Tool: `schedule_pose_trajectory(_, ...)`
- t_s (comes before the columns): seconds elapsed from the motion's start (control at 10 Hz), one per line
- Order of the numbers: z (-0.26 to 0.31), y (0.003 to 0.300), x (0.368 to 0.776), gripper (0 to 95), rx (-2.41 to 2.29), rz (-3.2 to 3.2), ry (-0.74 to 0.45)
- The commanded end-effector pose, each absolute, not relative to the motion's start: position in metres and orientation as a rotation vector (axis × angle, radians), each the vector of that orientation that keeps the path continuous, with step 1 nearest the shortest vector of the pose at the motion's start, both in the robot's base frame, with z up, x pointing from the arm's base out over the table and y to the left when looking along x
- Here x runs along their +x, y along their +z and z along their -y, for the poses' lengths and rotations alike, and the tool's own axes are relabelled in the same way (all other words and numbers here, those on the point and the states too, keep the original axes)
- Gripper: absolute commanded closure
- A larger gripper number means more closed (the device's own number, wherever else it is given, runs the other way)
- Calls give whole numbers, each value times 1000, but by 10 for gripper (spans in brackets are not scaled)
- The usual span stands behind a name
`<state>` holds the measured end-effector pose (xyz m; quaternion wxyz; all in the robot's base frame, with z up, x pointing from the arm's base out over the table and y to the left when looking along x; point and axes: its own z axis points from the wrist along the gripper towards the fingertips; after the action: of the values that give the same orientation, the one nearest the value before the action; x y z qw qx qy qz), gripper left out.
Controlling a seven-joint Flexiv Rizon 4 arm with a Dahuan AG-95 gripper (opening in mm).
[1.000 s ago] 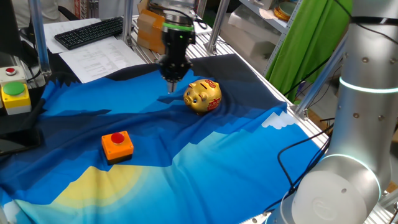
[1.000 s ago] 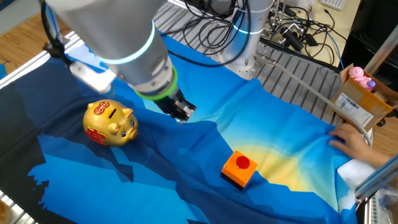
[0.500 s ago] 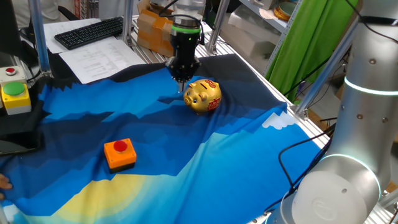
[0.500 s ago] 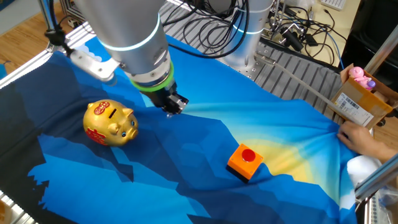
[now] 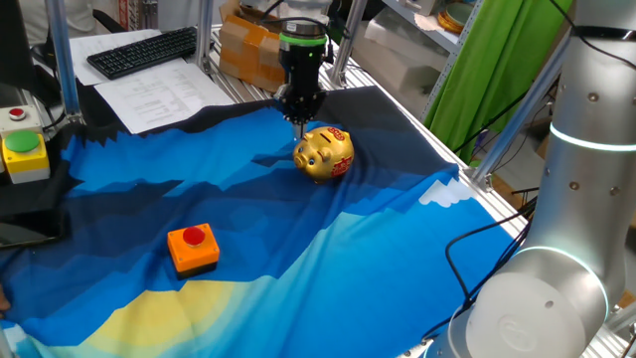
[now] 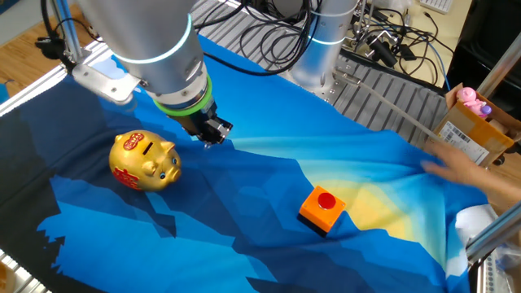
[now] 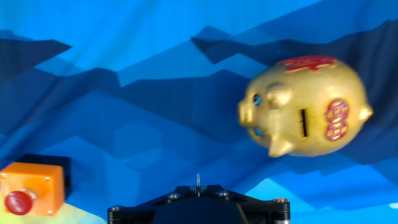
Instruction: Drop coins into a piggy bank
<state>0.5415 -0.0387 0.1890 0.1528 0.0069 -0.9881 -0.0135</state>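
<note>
Your gripper (image 5: 300, 121) hangs with its fingers pinched together on a thin coin (image 7: 198, 181), just beside the gold piggy bank (image 5: 325, 153) on the blue cloth (image 5: 298, 239). I think you are carrying it; next line it up over the slot (image 7: 303, 124)

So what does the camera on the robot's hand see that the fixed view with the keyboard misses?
Only the hand view shows the piggy bank close up, with the dark coin slot on its top. Only the keyboard view shows the keyboard, the papers, the yellow button box and the green curtain. Both show the gold pig, the orange button box and the blue cloth.
</note>
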Motion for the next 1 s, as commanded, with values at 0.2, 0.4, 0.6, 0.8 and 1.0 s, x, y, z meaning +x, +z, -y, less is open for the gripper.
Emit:
schedule_pose_trajectory(0.2,39,190,544,950,54,2825,-36)
schedule_pose_trajectory(0.4,39,190,544,950,-35,2819,-154)
schedule_pose_trajectory(0.6,39,190,544,950,-58,2799,-202)
schedule_pose_trajectory(0.8,39,190,544,950,-131,2786,-233)
schedule_pose_trajectory(1.0,39,190,544,950,-170,2773,-236)
